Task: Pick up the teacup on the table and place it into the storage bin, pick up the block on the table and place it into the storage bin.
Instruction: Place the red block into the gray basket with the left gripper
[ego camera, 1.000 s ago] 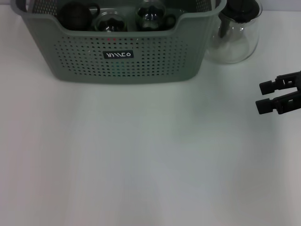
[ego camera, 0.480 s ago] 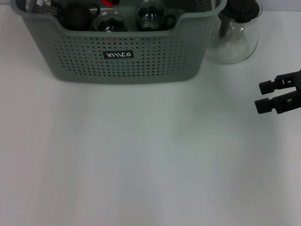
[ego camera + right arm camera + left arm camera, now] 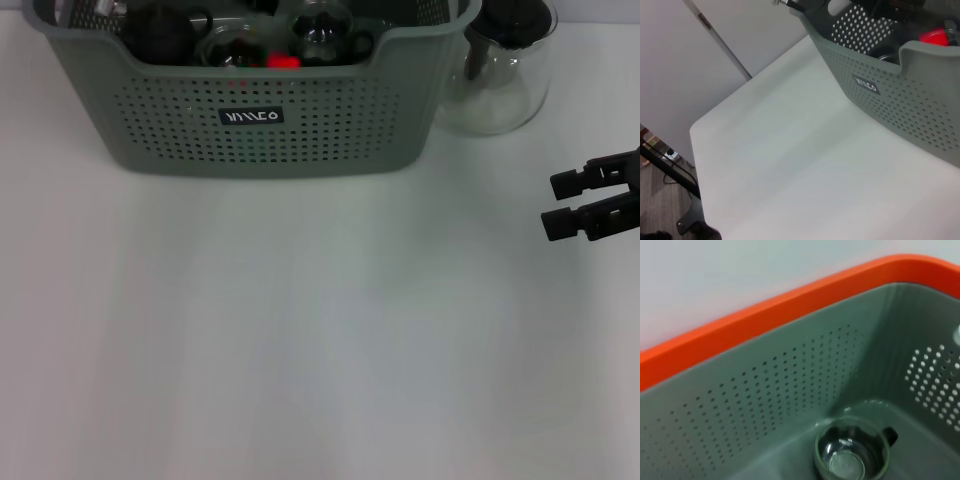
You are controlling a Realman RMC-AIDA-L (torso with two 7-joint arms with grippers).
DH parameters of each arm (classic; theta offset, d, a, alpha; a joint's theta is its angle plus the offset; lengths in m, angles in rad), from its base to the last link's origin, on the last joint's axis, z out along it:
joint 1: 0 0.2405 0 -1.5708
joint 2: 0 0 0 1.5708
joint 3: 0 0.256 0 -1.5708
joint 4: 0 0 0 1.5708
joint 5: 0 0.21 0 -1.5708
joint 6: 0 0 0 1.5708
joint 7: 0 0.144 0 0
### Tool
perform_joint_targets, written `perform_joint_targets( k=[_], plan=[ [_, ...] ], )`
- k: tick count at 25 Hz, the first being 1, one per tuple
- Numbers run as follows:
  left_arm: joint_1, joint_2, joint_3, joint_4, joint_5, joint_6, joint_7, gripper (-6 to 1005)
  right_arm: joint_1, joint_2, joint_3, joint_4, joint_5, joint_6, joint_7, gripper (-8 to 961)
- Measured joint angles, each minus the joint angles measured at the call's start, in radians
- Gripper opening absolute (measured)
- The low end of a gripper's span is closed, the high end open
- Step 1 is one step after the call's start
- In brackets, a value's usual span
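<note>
From the head, a red block (image 3: 284,61) is seen inside the storage bin (image 3: 260,130) among glass teacups (image 3: 232,48); the right gripper (image 3: 560,205) is held aside over the table (image 3: 300,330), jaws fully open. By the left wrist, one teacup (image 3: 852,453) is shown on the bin floor; that gripper's jaws cannot be told

White bench (image 3: 320,340): plain matte surface across the head view; the right wrist view shows a rounded corner and two of its edges.

Clear glass teapot (image 3: 503,70): stands upright at the far right of the bench. Rounded transparent body, black lid (image 3: 516,20) seated on top. A dark vertical part shows through the glass on its left side; its nature cannot be determined.

Beyond the bench edge, right wrist view: pale wall panels (image 3: 700,65) divided by a slanting metal strip (image 3: 720,42); a dark frame leg (image 3: 670,172) running down to the floor (image 3: 655,220); small items low by the wall, too small to identify.
</note>
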Motion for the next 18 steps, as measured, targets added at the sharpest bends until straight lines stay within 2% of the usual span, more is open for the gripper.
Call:
perform_joint_targets(
  k=[5, 9, 12, 13, 14, 16, 18],
  plan=[
    [0.016, -0.001, -0.005, 0.081, -0.002, 0.030, -0.002, 436, -0.005, 0.000, 0.000, 0.000, 0.000, 0.000, -0.004, 928],
    [0.095, -0.017, -0.010, 0.280, -0.063, 0.119, 0.026, 534, -0.010, 0.000, 0.004, 0.000, 0.000, 0.000, -0.012, 928],
    [0.197, -0.037, -0.021, 0.452, -0.220, 0.204, 0.092, 658, -0.011, 0.000, 0.008, 0.001, 0.004, -0.005, -0.022, 928],
    [0.256, -0.051, -0.046, 0.525, -0.349, 0.272, 0.157, 699, -0.011, 0.000, 0.008, 0.001, 0.006, -0.008, -0.029, 928],
    [0.282, -0.058, -0.063, 0.550, -0.410, 0.309, 0.191, 705, -0.011, 0.000, 0.008, 0.001, 0.008, -0.010, -0.035, 928],
    [0.353, -0.074, -0.133, 0.582, -0.605, 0.464, 0.328, 718, -0.010, 0.004, 0.009, 0.002, 0.011, -0.015, -0.052, 928],
    [0.391, -0.078, -0.176, 0.545, -0.722, 0.607, 0.429, 731, -0.007, 0.010, 0.009, 0.002, 0.012, -0.020, -0.076, 928]
  ],
)
